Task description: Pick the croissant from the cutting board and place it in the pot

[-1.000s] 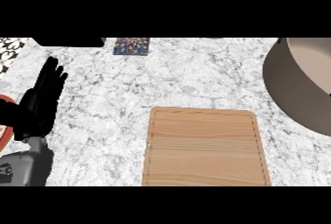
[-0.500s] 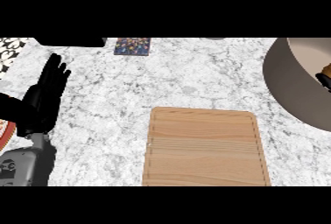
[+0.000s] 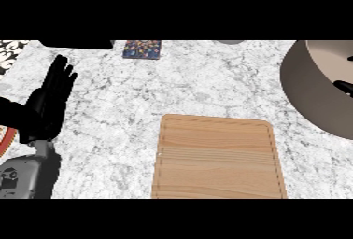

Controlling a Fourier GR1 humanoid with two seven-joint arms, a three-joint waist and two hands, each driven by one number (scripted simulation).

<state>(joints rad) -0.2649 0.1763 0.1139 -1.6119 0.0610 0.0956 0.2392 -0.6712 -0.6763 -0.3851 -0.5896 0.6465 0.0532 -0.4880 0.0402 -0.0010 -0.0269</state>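
One hand (image 3: 50, 100) shows plainly in the head view: the robot's left, at the left edge, resting with its black fingers straight and together, pointing up the worktop (image 3: 207, 79) and holding nothing. Its grey forearm (image 3: 31, 175) comes in from the lower left corner.

The wooden cutting board (image 3: 219, 158) lies in the lower middle of the white marbled worktop, its top bare, with a groove running near its rim. The croissant does not show on it, nor anywhere else that can be made out.

The pot (image 3: 310, 93) stands at the right edge, well apart from the board's upper right corner, with its grey wall curving round a lighter inside. A small black shape (image 3: 343, 86) sits inside the pot at the very edge of the view; it may be part of the right hand, but whether its fingers are apart or curled cannot be told.

Near the top edge lies a small patterned card (image 3: 142, 48), and just to its left a flat black thing (image 3: 76, 44).
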